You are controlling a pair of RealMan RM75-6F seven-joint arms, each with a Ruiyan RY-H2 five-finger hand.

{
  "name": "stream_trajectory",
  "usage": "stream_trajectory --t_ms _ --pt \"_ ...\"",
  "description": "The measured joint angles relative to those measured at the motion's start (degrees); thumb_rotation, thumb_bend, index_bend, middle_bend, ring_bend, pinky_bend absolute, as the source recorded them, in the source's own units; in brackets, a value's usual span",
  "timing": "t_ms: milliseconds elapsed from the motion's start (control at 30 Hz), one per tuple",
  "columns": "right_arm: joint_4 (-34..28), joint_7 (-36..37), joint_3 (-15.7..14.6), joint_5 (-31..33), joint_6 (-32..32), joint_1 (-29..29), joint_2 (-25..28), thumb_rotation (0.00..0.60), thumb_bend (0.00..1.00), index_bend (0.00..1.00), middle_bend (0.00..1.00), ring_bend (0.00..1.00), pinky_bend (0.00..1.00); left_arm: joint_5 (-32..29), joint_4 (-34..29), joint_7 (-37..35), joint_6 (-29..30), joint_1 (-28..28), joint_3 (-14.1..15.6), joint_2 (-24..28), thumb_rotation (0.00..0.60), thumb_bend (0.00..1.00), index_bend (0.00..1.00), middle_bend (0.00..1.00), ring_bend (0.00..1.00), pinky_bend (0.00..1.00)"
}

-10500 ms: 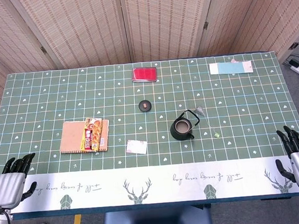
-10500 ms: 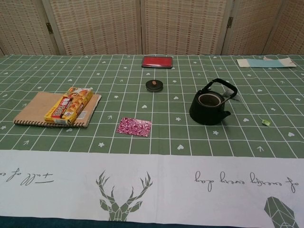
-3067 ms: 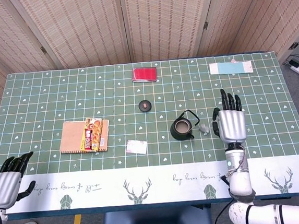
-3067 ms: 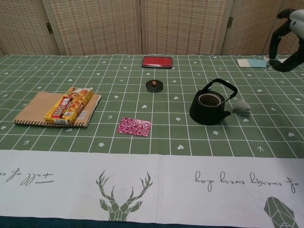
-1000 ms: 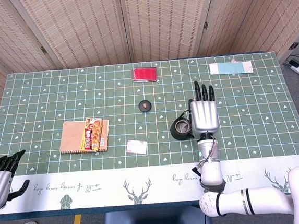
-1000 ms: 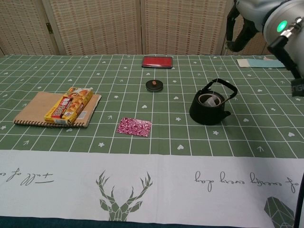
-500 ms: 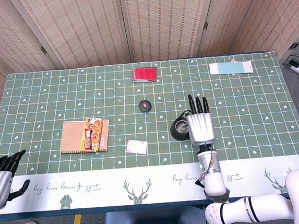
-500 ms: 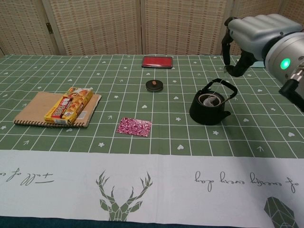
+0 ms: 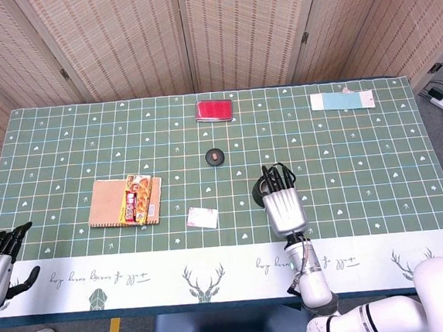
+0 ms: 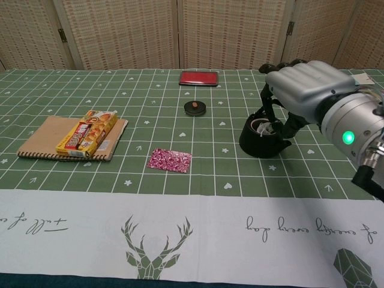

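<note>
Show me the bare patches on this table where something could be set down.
Bare cloth lies right of the teapot, running back to the blue card, and left of the red case, behind the notebook. It is crowded around the teapot, where the right hand sits, and between the notebook and pink packet.

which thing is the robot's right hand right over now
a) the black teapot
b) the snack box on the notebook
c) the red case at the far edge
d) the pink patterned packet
a: in the chest view the right hand sits over the black teapot with its fingers curled down at the handle; whether it grips yet cannot be told.
</note>
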Motion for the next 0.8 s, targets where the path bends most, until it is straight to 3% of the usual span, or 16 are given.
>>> stream_trajectory --t_ms 333,433,500,600,667,800 --pt "2.9 -0.2 1.1 2.3 -4.7 0.4 -2.0 0.600 0.44 0.57 0.04 0.00 0.00 -0.2 -0.4 -1.4 0.4 0.3 -0.1 0.7 0.600 0.35 0.08 0.10 0.14 0.12" --pt "2.6 -0.6 1.3 3.5 -5.5 0.4 -1.7 0.600 0.44 0.43 0.02 0.00 0.00 0.0 -0.5 -2.0 0.9 0.6 -0.1 1.0 0.600 0.35 0.08 0.12 0.15 0.12" --pt "1.4 -1.1 1.6 5.3 -6.4 0.4 -0.8 0.600 0.44 0.24 0.00 0.00 0.00 0.1 -0.5 -2.2 1.0 0.7 -0.1 1.1 0.600 0.35 0.09 0.13 0.15 0.12" --pt "-1.2 -1.8 2.0 8.1 -7.8 0.5 1.1 0.600 0.44 0.05 0.00 0.00 0.00 0.0 -0.5 -2.5 1.0 0.7 -0.2 1.1 0.600 0.35 0.09 0.14 0.16 0.12" --pt "-3.5 -2.5 2.3 10.6 -9.0 0.7 2.8 0.600 0.44 0.00 0.00 0.00 0.00 0.1 -0.6 -2.6 1.2 0.7 -0.2 1.2 0.600 0.35 0.09 0.14 0.16 0.12" --pt "-7.5 -3.7 2.7 16.1 -11.6 1.4 6.4 0.600 0.44 0.00 0.00 0.00 0.00 0.3 -0.5 -2.8 1.6 0.9 -0.3 1.2 0.600 0.35 0.09 0.14 0.16 0.12"
